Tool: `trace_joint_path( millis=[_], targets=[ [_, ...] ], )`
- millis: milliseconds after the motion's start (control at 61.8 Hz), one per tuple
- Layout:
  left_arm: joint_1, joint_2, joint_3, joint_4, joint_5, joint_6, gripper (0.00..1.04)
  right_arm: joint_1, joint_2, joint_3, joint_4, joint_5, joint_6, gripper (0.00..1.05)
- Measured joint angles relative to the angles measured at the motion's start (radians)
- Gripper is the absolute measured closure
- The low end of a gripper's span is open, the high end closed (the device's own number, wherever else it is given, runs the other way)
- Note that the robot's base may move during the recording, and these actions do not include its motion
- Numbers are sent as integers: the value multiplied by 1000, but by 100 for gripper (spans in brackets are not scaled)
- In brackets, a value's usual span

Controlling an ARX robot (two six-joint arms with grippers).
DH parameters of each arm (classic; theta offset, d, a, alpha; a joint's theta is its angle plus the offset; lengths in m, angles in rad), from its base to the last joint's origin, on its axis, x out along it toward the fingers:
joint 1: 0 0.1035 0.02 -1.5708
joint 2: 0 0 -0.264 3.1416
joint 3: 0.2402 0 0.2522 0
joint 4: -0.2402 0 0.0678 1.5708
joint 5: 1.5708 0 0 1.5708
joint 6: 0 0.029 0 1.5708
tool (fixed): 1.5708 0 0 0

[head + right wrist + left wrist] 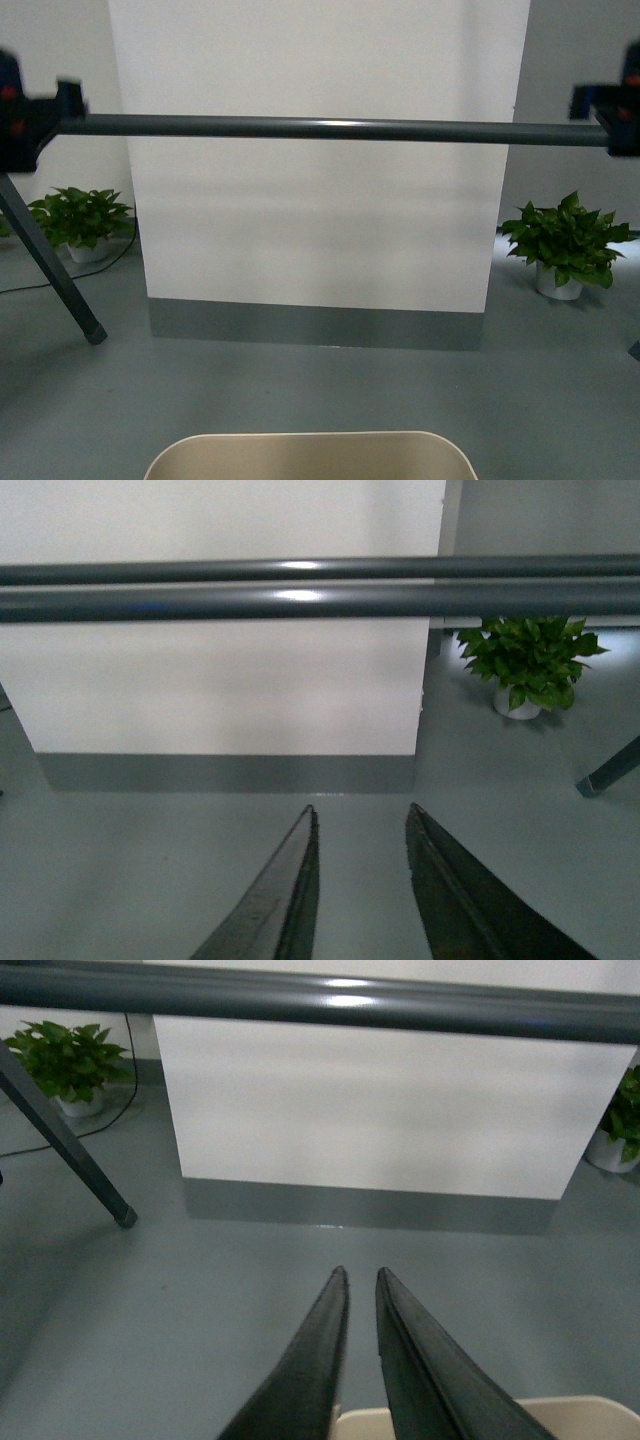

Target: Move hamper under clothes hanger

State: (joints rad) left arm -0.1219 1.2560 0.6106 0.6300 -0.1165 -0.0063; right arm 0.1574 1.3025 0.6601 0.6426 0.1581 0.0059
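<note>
Your hamper [310,455] sits near the rack [330,128]. Left gripper [361,1278] clamps its rim; right gripper [362,815] is parted, empty.

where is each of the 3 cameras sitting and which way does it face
Front view: on the robot's body, facing the rack bar and white wall panel; hamper rim at the bottom edge; both arms partly visible.
Left wrist view: on the left arm, looking forward past the left gripper, fingers nearly together, above the hamper rim.
Right wrist view: on the right arm, right gripper slightly apart over the floor.
Shared: all see the bar and panel; front and right wrist both see the right potted plant.
</note>
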Motion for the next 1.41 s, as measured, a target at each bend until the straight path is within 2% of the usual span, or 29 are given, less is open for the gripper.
trace_joint_path(
  millis=[65,146,194,485,566,663,696,841,1311,1408],
  targets=[
    [7,-35,-55,23,12,-1,102,-8,-26,-50,19,-10,-1,87],
    [17,-77,-111,47,18,0,101,-21,-72,-124,48,-27,-2,100],
    [25,-104,-147,60,23,0,101,-27,-93,-154,60,-34,-4,104],
    [54,-220,-308,92,50,0,101,-68,-226,-338,101,-69,-5,103],
    [92,-262,-351,93,110,1,101,-77,-266,-380,103,-79,-5,103],
    [116,-306,-389,92,110,0,101,-87,-305,-418,103,-87,-5,103],
    [120,-322,-403,91,110,0,101,-113,-327,-438,101,-134,-5,103],
    [120,-388,-451,73,117,0,101,-153,-396,-488,85,-152,-5,103],
    [120,-673,-568,-97,117,0,101,-156,-692,-612,-89,-156,-5,103],
    [120,-700,-593,-83,116,0,101,-156,-715,-651,-63,-156,-5,103]
  ],
)
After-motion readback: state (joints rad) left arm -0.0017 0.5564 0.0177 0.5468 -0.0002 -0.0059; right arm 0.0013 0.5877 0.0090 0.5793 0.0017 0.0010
